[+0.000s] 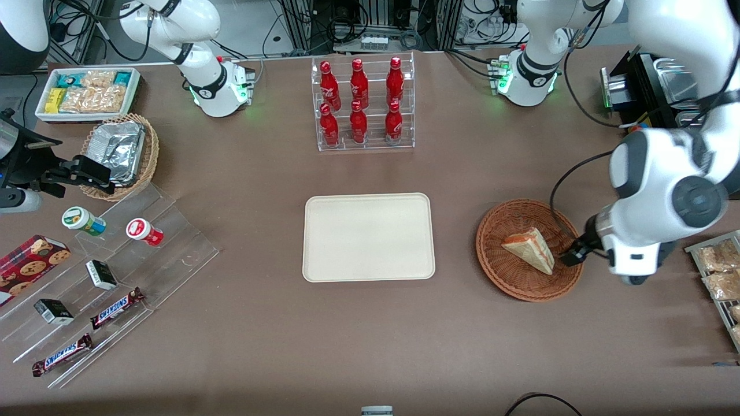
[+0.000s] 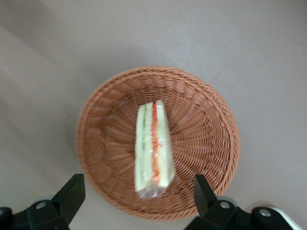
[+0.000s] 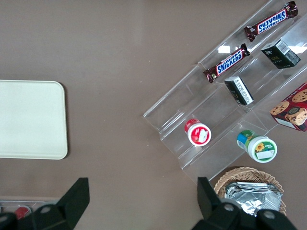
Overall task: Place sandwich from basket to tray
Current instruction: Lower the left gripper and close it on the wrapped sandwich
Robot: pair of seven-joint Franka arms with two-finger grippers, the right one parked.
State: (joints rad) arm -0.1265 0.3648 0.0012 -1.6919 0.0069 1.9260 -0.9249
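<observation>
A plastic-wrapped sandwich (image 1: 531,248) (image 2: 153,148), a pale bread wedge with red and green filling, lies in the round reddish-brown wicker basket (image 1: 503,271) (image 2: 206,124). The cream-white tray (image 1: 368,237) (image 3: 29,120) lies flat on the brown table beside the basket, toward the parked arm's end, with nothing on it. My gripper (image 1: 572,254) (image 2: 137,194) hovers above the basket's rim on the working arm's side. It is open wide, with its two black fingers (image 2: 72,191) either side of the sandwich's narrow end and well above it, touching nothing.
A clear rack of red bottles (image 1: 363,104) stands farther from the camera than the tray. A wire rack of snack packets (image 1: 720,277) sits close to my arm. Toward the parked arm's end are acrylic steps with snacks (image 1: 115,277), a tan basket of foil containers (image 1: 121,153) and a white bin (image 1: 87,92).
</observation>
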